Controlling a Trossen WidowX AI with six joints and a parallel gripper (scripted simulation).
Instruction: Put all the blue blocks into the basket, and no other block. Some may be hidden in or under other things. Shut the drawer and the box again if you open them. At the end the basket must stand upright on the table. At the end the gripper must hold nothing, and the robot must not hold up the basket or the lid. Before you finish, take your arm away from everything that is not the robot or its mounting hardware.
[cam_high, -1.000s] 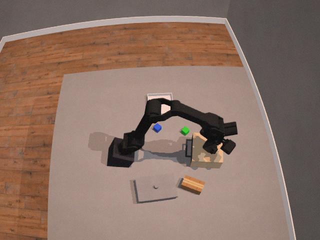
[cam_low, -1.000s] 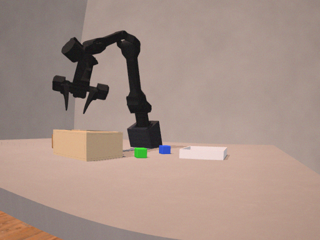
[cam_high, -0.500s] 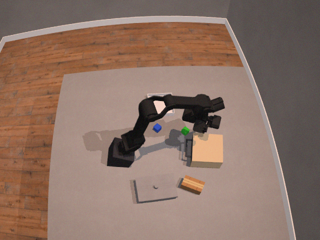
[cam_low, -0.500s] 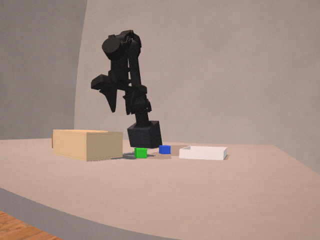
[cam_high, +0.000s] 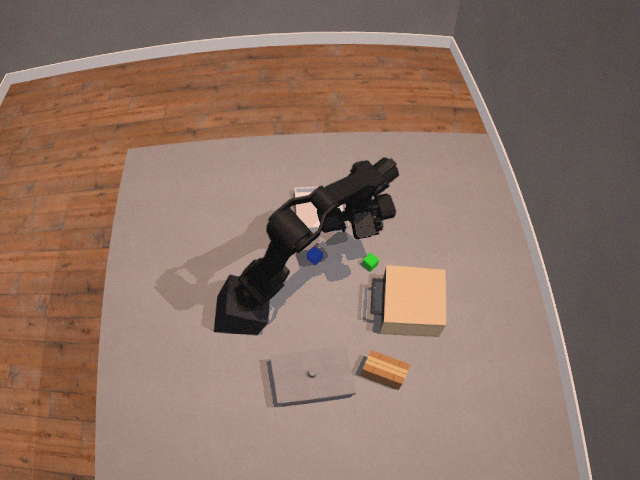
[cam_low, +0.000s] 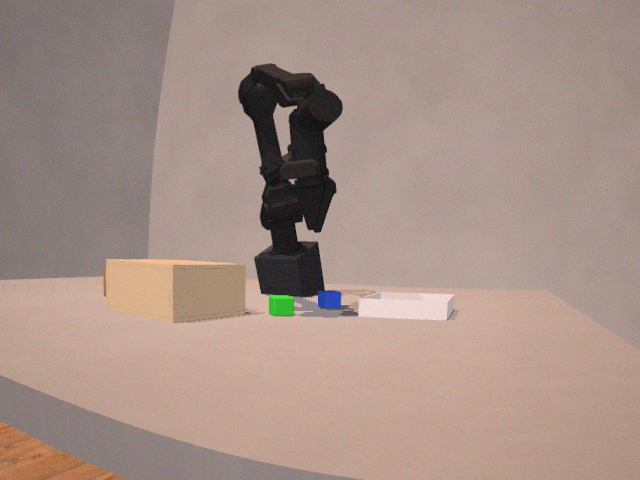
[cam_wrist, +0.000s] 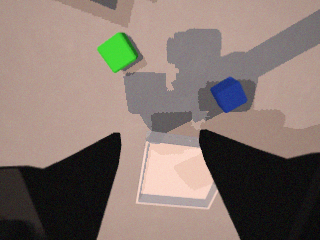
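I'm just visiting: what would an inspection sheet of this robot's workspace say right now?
Surface: grey table, shadows under the arm.
Job's things: blue block on the table; white basket upright, no block seen inside.
Clutter: green block; tan drawer unit shut; grey lidded box; small wooden piece.
Grippers: gripper open, empty, raised above the table beside the basket.
Cables: nothing seen.
Surroundings: wooden floor, grey walls.

A small blue cube block (cam_high: 314, 255) sits flat on the grey table, near the middle of the top picture. A low white square basket (cam_low: 406, 305) with an open top stands upright, low and right of centre in the side picture. The blue block (cam_low: 329, 299) is just left of it, not touching.
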